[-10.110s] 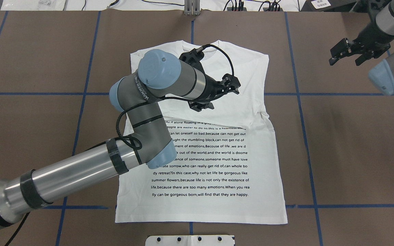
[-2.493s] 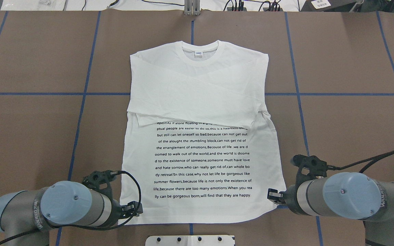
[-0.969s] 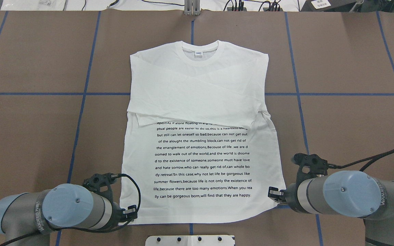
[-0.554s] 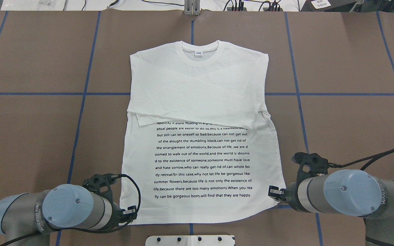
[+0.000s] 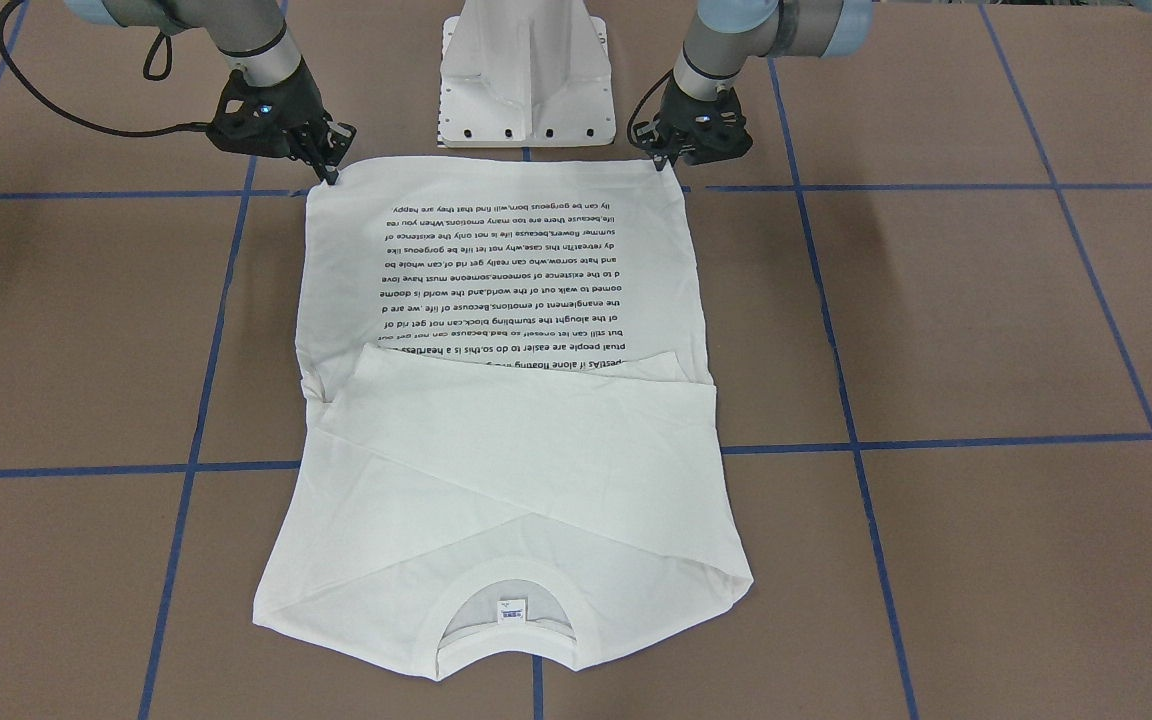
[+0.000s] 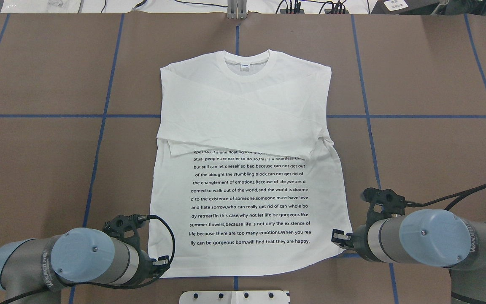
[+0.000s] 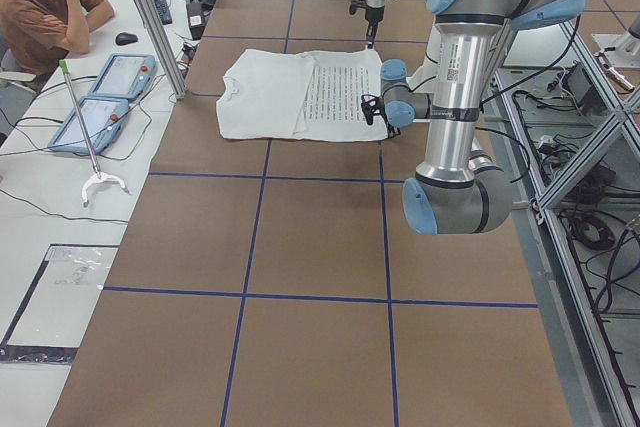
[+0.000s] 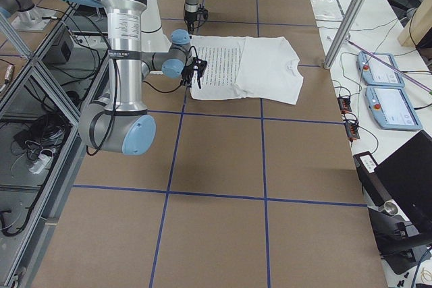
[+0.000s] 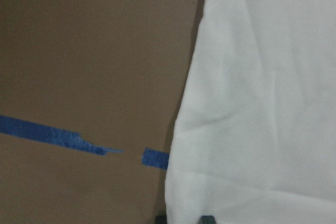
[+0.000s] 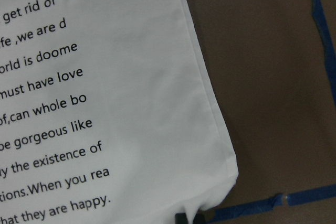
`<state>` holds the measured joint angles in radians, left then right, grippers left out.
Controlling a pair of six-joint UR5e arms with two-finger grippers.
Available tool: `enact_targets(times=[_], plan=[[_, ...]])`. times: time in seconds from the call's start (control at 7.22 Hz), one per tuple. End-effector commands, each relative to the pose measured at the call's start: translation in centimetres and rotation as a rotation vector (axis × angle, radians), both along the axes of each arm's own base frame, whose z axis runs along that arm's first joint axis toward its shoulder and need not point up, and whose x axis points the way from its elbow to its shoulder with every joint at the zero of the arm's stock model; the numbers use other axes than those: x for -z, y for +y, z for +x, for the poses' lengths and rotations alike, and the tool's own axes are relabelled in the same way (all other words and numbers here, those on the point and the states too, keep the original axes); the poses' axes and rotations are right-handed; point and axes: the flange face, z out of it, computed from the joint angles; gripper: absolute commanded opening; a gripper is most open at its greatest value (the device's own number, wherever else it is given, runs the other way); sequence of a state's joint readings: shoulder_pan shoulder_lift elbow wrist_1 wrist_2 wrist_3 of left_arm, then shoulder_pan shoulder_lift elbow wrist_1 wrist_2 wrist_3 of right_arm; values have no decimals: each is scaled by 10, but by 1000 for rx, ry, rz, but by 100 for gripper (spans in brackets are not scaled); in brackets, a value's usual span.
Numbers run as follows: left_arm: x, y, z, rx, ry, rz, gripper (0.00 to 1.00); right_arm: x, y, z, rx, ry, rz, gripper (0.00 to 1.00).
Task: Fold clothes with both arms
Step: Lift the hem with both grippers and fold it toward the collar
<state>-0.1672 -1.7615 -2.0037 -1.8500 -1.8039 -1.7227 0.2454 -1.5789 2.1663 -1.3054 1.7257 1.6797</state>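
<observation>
My left gripper point(image 5: 660, 160) is still closing on one hem corner of the white printed shirt point(image 5: 496, 440), and my right gripper point(image 5: 328, 177) looks closed on the other. The front camera shows the right pair of jaws drawn to a narrow point there. The wrist cameras barely help: only dark slivers of fingertips point(image 10: 181, 217) poke in at the bottom edge, with the pinch itself cut off. Overhead, the wrists hide most of both corners. The shirt lies flat on the brown table point(image 5: 986, 320), text up, sleeves crossed over the chest, collar tag point(image 5: 510, 611) away from the robot. Only the left side camera shows a seated operator point(image 7: 45, 7).
</observation>
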Motion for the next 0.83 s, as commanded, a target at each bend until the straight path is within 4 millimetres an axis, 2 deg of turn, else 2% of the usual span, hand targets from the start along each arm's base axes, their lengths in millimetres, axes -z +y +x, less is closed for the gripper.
enact_targets(times=[0.0,0.28,0.55,0.69], plan=[[19,1,-11,1,35,4,1,1,0,0,0,-2,0,0],[37,-1,-25,40,56,-36,0,8,-1,2,-6,-20,-1,0],[64,2,-55,45,79,-39,0,22,-7,26,-2,-55,-21,0],[77,5,-69,45,83,-38,0,30,-3,40,28,-82,-49,0]])
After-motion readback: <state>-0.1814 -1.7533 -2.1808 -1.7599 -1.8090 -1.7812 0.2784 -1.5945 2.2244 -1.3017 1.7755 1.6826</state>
